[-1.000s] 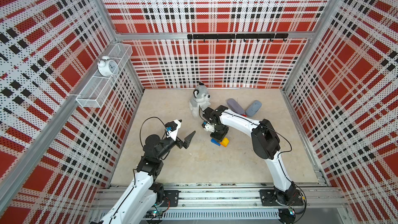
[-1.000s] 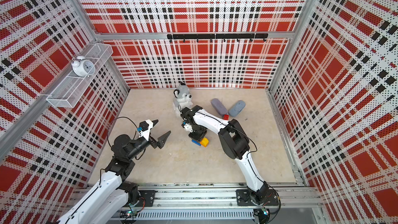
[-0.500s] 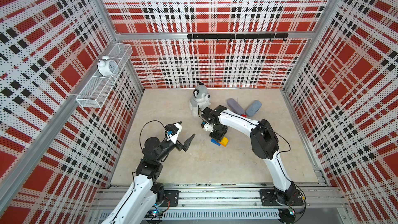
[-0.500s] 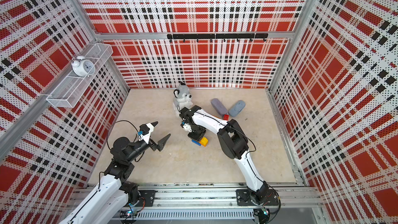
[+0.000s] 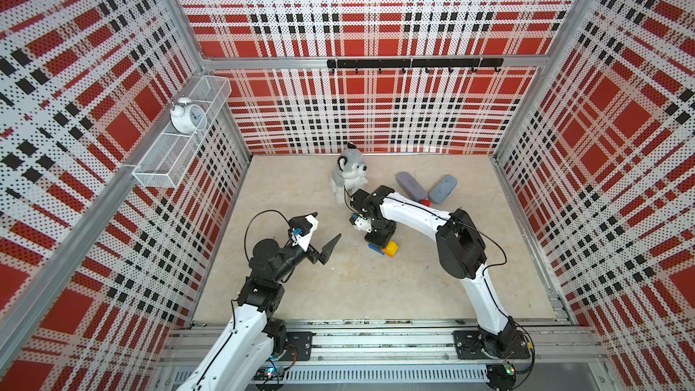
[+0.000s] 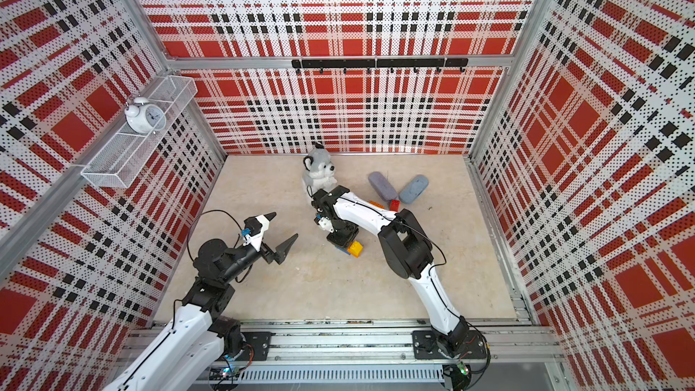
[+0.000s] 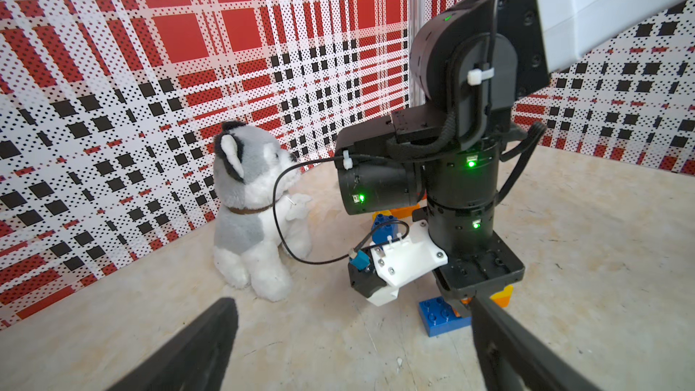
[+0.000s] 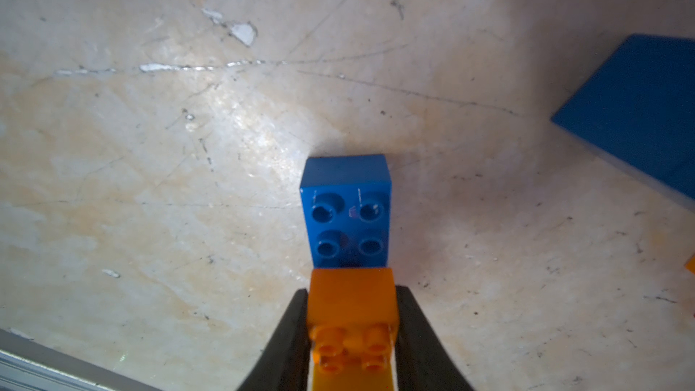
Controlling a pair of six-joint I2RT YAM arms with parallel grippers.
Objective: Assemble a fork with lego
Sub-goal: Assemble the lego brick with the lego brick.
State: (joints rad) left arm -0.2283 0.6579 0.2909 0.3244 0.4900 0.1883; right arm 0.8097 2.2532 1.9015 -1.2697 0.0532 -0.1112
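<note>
While the right pincer (image 8: 351, 295) points straight down at the middle of the surface (image 5: 338, 287), its two black fingers (image 8: 289, 332) are clamped on the sides of an orange brick (image 8: 351, 306). In the right wrist view that brick's studs show between the fingers. Just beyond it a blue brick (image 8: 346, 216) lies on the surface with four studs in view. The orange brick meets the near end of the blue one, but I cannot tell whether it sits on the blue studs or only butts against them. In both top views these two bricks lie at the foot of the right pincer, in front of the plush dog (image 5: 349, 178) and near it.

More lego lies farther back. A red brick (image 6: 395, 204) and a second orange brick (image 6: 375, 203) rest just beside the two grey-blue cases (image 6: 383, 186), partly hidden by the right arm. The left wrist view shows another blue brick (image 7: 383, 229) behind that arm's wrist.

Over on the left side, the left pincer (image 5: 326, 225) hovers above the surface with its jaws wide apart and nothing between them. It is well apart from every brick and is aimed toward the clamped pair.
</note>
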